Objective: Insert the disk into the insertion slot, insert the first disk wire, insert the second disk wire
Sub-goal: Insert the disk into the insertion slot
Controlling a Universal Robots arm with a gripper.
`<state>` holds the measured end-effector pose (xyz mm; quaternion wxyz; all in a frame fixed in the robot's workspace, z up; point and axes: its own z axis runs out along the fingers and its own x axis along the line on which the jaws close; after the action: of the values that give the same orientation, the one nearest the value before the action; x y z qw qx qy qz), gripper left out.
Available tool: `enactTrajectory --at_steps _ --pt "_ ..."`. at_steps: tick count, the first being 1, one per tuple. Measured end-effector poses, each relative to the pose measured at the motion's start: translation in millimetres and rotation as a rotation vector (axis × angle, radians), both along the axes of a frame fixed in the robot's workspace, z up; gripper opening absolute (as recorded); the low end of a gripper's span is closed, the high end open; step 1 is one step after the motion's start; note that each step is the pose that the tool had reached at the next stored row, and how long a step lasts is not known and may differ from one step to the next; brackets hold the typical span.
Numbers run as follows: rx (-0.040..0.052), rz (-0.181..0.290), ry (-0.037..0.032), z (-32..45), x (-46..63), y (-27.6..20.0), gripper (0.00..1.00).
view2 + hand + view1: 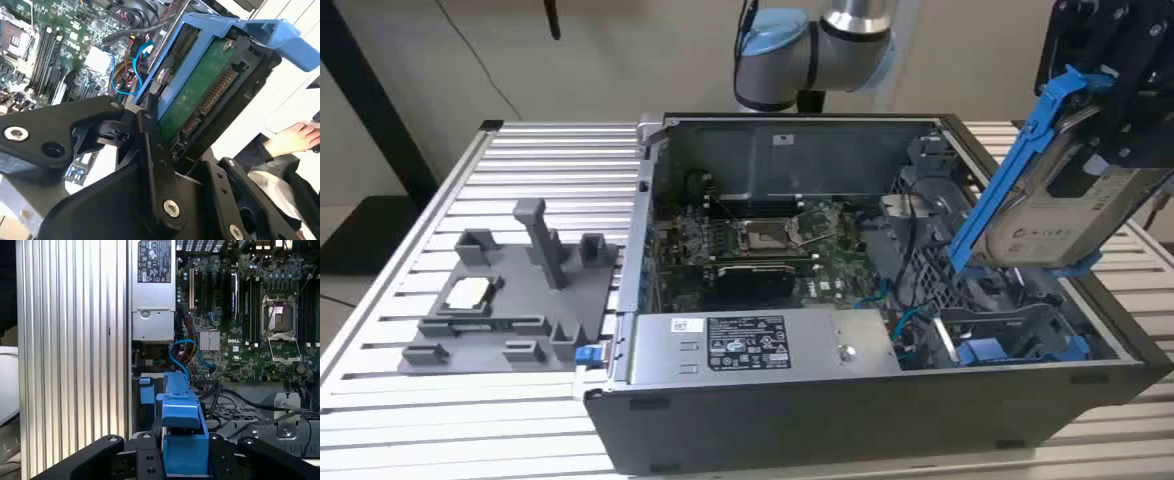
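The disk (1061, 215), tilted steeply in its blue frame (1001, 170), sits clamped between the gripper's (1110, 140) black fingers (150, 145), one on either side. In the exterior view it hangs above the open computer case (854, 410), at two o'clock from the motherboard (774, 235).

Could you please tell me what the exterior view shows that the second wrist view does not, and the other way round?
Exterior view: the grey fixture tray at the exterior view's left, the labelled power supply box, and the white label on the disk. Second wrist view: the disk's green circuit board with its connector row, and a person's hand. Both: the gripper shut on the disk, held tilted above the open computer case, and the motherboard.
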<state>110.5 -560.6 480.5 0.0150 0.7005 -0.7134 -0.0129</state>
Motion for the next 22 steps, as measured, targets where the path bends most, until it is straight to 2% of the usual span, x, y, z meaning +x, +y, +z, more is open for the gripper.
enactTrajectory --at_steps 12,22 --pt "-0.0001 0.000 0.0000 -2.7 0.0 0.0 0.33" --pt "0.0001 0.000 0.0000 -11.3 0.4 0.0 0.33"
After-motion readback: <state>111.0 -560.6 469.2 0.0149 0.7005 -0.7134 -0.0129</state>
